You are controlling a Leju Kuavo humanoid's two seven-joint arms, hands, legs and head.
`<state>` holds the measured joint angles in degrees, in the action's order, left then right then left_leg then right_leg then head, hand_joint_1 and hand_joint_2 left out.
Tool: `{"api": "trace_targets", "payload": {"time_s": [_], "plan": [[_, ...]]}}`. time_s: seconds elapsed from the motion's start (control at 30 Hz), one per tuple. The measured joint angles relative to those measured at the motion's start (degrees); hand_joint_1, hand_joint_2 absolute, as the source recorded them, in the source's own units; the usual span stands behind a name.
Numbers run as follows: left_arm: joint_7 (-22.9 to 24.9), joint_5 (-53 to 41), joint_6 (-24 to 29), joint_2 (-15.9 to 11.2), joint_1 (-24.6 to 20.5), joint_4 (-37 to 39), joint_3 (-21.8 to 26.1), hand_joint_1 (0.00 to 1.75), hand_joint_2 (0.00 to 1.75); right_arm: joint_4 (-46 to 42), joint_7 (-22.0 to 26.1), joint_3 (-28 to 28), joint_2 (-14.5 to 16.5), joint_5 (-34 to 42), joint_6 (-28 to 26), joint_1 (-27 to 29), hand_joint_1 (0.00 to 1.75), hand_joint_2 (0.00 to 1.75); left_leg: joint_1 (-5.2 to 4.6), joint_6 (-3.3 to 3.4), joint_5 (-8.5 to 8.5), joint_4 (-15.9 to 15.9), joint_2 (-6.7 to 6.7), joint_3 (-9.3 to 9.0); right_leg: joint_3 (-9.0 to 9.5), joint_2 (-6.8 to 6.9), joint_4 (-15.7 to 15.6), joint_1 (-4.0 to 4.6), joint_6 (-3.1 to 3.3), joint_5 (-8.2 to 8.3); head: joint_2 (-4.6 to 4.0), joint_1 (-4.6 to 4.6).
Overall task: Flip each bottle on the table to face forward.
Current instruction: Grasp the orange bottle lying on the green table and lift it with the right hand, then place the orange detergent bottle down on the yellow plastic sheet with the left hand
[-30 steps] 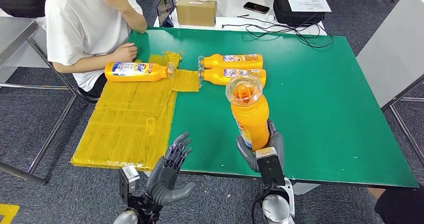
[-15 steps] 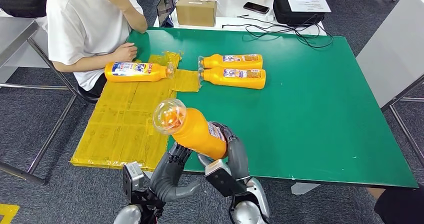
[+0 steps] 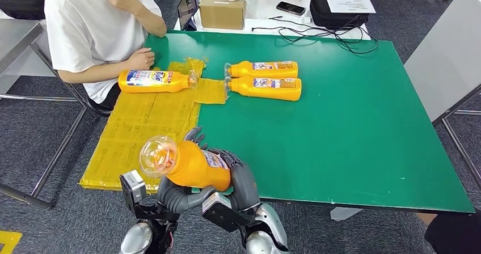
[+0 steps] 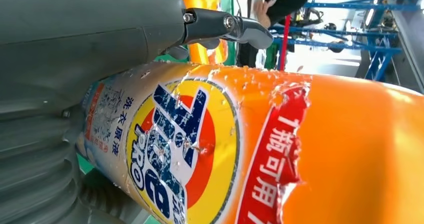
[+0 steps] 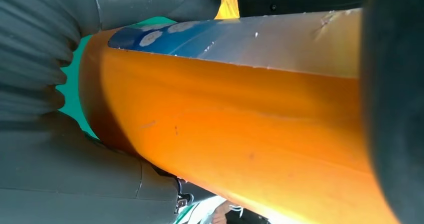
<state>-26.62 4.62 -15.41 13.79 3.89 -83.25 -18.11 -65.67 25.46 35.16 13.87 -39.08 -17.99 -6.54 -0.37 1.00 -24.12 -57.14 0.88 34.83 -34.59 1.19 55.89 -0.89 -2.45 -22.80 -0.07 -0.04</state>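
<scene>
Presently the right hand carries one orange bottle (image 3: 190, 164) above the near edge of the green surface (image 3: 351, 123), cap toward the yellow sheet (image 3: 142, 135). Right hand (image 3: 241, 177) wraps the base; left hand (image 3: 181, 194) stays open underneath. Judgement: loosen the right hand only once the left grips the bottle, then roll it label-up, lower it flat. Three bottles lie farther back.

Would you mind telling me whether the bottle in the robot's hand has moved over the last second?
Yes. The held bottle has swung leftward, from over the green table toward the yellow mat.
</scene>
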Motion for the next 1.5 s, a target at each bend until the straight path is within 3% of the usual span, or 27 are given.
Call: {"api": "trace_targets", "payload": {"time_s": [0.2, 0.27, 0.33, 0.4, 0.47, 0.5, 0.6, 0.63, 0.73, 0.87, 1.03, 1.23, 1.5], "plan": [[-0.7, -1.6, 2.9, 0.0, 0.0, -0.5, 0.3, 0.03, 1.75, 2.6, -0.4, 1.5, 0.2, 0.3, 0.0, -1.7, 1.75, 1.75, 0.00, 0.00, 0.00, 0.0, 0.00, 0.00, 0.00, -0.01, 0.0, 0.00, 0.00, 0.00, 0.00, 0.01], [-0.7, -2.8, 4.8, 0.0, 0.0, -0.7, 0.3, 0.43, 1.75, 3.7, -0.8, 2.2, 0.3, 0.3, 0.0, -2.3, 1.75, 1.75, 0.00, 0.00, 0.00, 0.0, 0.00, 0.00, -0.01, -0.01, 0.0, 0.00, 0.00, 0.00, 0.00, 0.02], [-0.7, -3.3, 5.7, 0.0, 0.0, -0.9, 0.4, 1.27, 1.75, 4.6, -1.1, 2.7, 0.4, 0.1, 0.0, -2.7, 1.75, 1.75, 0.00, 0.00, 0.00, 0.0, 0.00, 0.00, -0.01, -0.01, 0.0, 0.00, 0.00, 0.00, 0.00, 0.01], [-0.7, -3.2, 5.9, 0.0, 0.0, -0.9, 0.6, 1.75, 1.75, 5.4, -1.5, 3.2, 0.5, -0.1, -0.1, -3.2, 1.75, 1.75, 0.00, 0.00, 0.00, 0.0, 0.01, 0.00, -0.02, -0.01, 0.0, 0.00, 0.00, 0.00, 0.00, 0.00], [-0.6, -2.9, 6.0, 0.0, 0.0, -0.9, 0.8, 1.75, 1.75, 6.1, -1.8, 3.7, 0.5, -0.3, -0.3, -3.7, 1.69, 1.75, 0.00, 0.00, 0.00, 0.0, 0.02, 0.00, -0.02, -0.02, 0.0, 0.00, 0.00, 0.00, 0.00, 0.00], [-0.4, -2.6, 5.9, 0.0, 0.0, -0.9, 0.9, 1.75, 1.75, 6.3, -2.0, 3.9, 0.5, -0.5, -0.6, -3.8, 1.44, 1.75, 0.00, 0.00, 0.00, 0.0, 0.02, 0.00, -0.03, -0.01, 0.0, 0.00, 0.00, 0.00, 0.00, 0.01], [0.4, -2.5, 6.1, 0.0, -0.1, -0.9, 0.9, 1.75, 1.75, 7.1, -3.5, 4.4, 0.5, -2.3, -2.5, -4.2, 0.19, 1.75, 0.00, 0.00, 0.00, 0.0, 0.01, 0.01, -0.03, -0.02, 0.0, 0.00, 0.00, 0.00, 0.00, 0.01], [0.9, -2.8, 6.4, 0.0, -0.3, -0.9, 0.9, 1.75, 1.75, 7.4, -4.3, 4.6, 0.5, -3.4, -3.7, -4.4, 0.00, 1.31, 0.00, 0.00, 0.00, 0.0, 0.01, 0.01, -0.03, -0.02, 0.0, 0.00, 0.00, 0.00, 0.00, 0.01], [2.3, -4.2, 8.1, 0.0, -0.7, -0.9, 0.8, 1.75, 1.75, 8.8, -6.7, 5.4, 0.7, -6.9, -7.5, -4.7, 0.00, 0.00, 0.00, 0.00, 0.00, 0.0, 0.01, 0.01, -0.03, -0.01, 0.0, 0.00, 0.00, 0.00, 0.00, 0.01], [3.9, -2.7, 8.4, 0.0, -1.3, -0.5, 0.7, 1.75, 1.75, 10.3, -6.8, 5.5, 1.3, -7.6, -10.2, -4.8, 0.00, 0.00, 0.00, 0.00, 0.00, 0.0, 0.01, 0.01, -0.03, -0.02, 0.0, 0.00, 0.00, 0.01, 0.00, 0.02], [7.5, 6.5, 3.9, 0.0, -1.7, 0.8, 1.7, 1.75, 1.75, 11.6, -4.3, 5.6, 1.4, -6.4, -12.3, -4.7, 0.00, 0.00, 0.00, 0.00, 0.00, 0.0, 0.01, 0.01, -0.04, -0.02, 0.0, 0.00, 0.00, 0.00, 0.00, 0.01], [11.9, 17.6, 1.0, 0.0, -2.5, 3.7, 2.5, 1.75, 1.75, 14.6, 0.8, 5.7, 1.8, 0.1, -13.4, -5.2, 0.00, 0.00, 0.00, 0.00, 0.00, 0.0, 0.02, 0.02, -0.04, -0.02, 0.0, 0.00, 0.00, 0.00, 0.00, 0.03], [11.8, 17.5, 1.8, 0.0, -3.5, 5.5, 2.7, 1.75, 1.75, 17.9, 2.7, 5.7, 2.2, 2.0, -15.1, -5.8, 0.00, 0.00, -0.01, 0.00, 0.01, 0.0, 0.01, 0.02, -0.05, -0.01, 0.0, 0.00, 0.00, 0.01, 0.00, 0.02]]}}
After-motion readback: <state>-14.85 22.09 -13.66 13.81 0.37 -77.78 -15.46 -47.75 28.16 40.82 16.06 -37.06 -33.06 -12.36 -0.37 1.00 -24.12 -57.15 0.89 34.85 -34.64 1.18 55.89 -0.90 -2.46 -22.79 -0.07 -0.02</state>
